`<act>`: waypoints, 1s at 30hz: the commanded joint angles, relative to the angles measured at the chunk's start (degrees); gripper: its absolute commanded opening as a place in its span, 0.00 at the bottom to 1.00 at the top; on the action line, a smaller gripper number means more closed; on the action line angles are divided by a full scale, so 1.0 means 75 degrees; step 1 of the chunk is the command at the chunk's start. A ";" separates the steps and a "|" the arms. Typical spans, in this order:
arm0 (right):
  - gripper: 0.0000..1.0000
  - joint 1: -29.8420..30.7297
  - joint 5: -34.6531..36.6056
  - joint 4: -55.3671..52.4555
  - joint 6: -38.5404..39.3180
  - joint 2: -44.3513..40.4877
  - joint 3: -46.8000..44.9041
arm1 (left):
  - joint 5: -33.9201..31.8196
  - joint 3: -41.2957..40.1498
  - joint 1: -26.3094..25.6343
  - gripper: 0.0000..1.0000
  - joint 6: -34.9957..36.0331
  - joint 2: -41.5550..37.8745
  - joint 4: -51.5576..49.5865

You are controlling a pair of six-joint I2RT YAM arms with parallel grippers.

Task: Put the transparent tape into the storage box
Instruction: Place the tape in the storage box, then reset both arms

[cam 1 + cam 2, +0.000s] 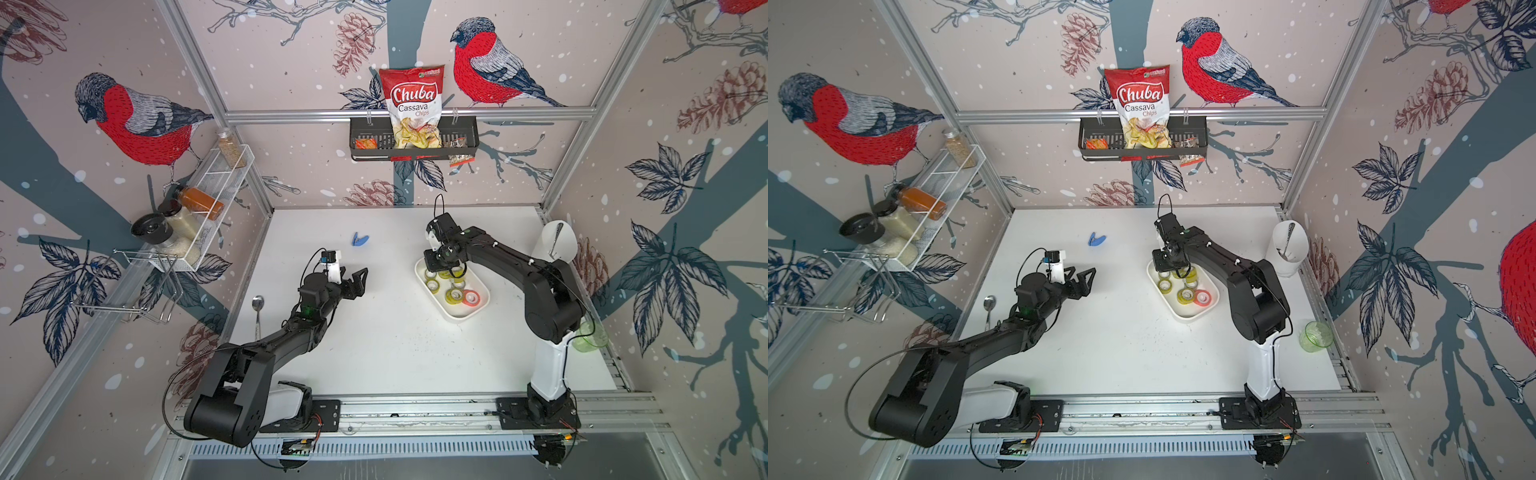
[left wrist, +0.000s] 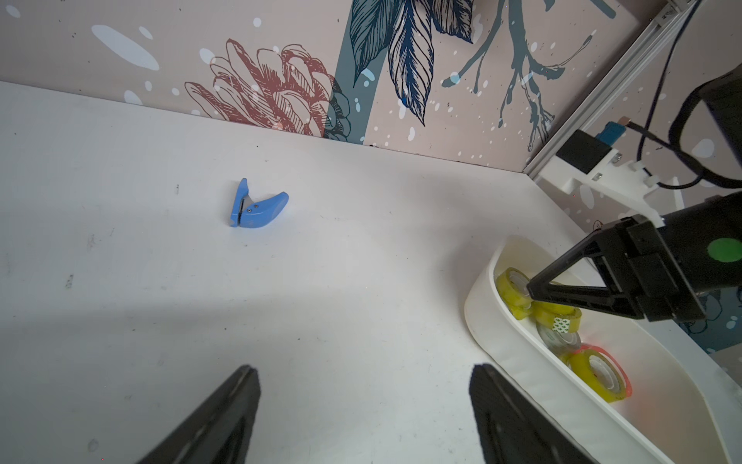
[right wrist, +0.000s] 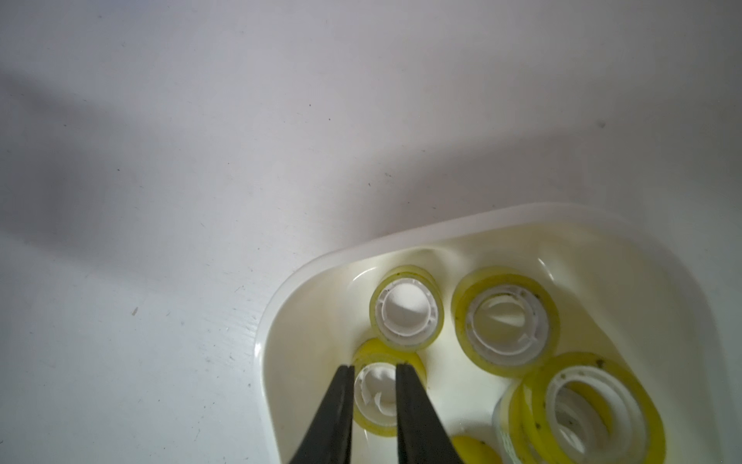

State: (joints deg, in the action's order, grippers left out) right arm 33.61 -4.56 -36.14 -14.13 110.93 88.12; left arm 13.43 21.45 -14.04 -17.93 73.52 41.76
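Right gripper: jaws nearly closed, nothing visibly clamped, tips over a transparent tape roll lying flat inside the storage box. Left gripper: wide, empty. Roll probably light, rigid, slick; pinch its wall, one finger through the core

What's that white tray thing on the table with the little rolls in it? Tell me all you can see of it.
The storage box is a shallow white bin of smooth plastic, by its look, oblong with rounded corners, open on top. It lies flat and askew on the table, on the right arm's side. Inside lie several yellowish tape rolls and a red-edged roll. The right gripper hangs over its far end; contact cannot be told.
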 commanded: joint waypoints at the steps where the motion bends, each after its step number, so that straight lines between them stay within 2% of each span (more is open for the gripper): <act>1: 0.27 -0.0122 0.0281 0.0586 -0.0314 -0.0584 -0.0389 | -0.0122 -0.0056 0.0021 0.87 0.0182 -0.0163 0.0325; 4: 0.42 -0.0371 0.0387 0.1344 -0.0353 -0.1286 -0.1071 | -0.0431 -0.0097 0.0027 0.89 0.0298 -0.0304 0.0373; 6: 0.58 -0.0599 0.0381 0.2000 -0.0318 -0.1747 -0.1624 | -0.0837 0.0005 0.0029 0.93 0.0467 -0.0368 0.0222; 8: 0.80 -0.0855 0.0372 0.2768 -0.0319 -0.2156 -0.2188 | -0.1324 0.0168 0.0023 0.95 0.0630 -0.0452 -0.0127; 9: 0.98 -0.0997 0.0373 0.3118 -0.0321 -0.2349 -0.2493 | -0.1531 0.0209 0.0022 0.96 0.0725 -0.0530 -0.0258; 19: 1.00 -0.2261 0.0662 0.5405 -0.0398 -0.3924 -0.5026 | -0.4293 0.0158 0.0119 0.96 0.1440 -0.1338 -0.0849; 22: 1.00 -0.2502 0.0637 0.5784 -0.0365 -0.4348 -0.5568 | -0.4589 0.0116 0.0302 0.95 0.1407 -0.1477 -0.1093; 26: 0.98 -0.2808 0.0714 0.5541 -0.0620 -0.4620 -0.5878 | -0.5217 0.0108 0.0531 0.94 0.1298 -0.1558 -0.1593; 30: 0.98 -0.3240 0.0656 0.5936 -0.0653 -0.4847 -0.6500 | -0.5366 -0.0371 0.0671 0.93 0.1888 -0.1657 -0.0974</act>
State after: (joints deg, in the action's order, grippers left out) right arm 10.74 -0.08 4.82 -17.96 75.42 41.39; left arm -24.01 19.99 -9.58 -6.94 61.54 32.51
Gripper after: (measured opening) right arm 0.977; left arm 0.935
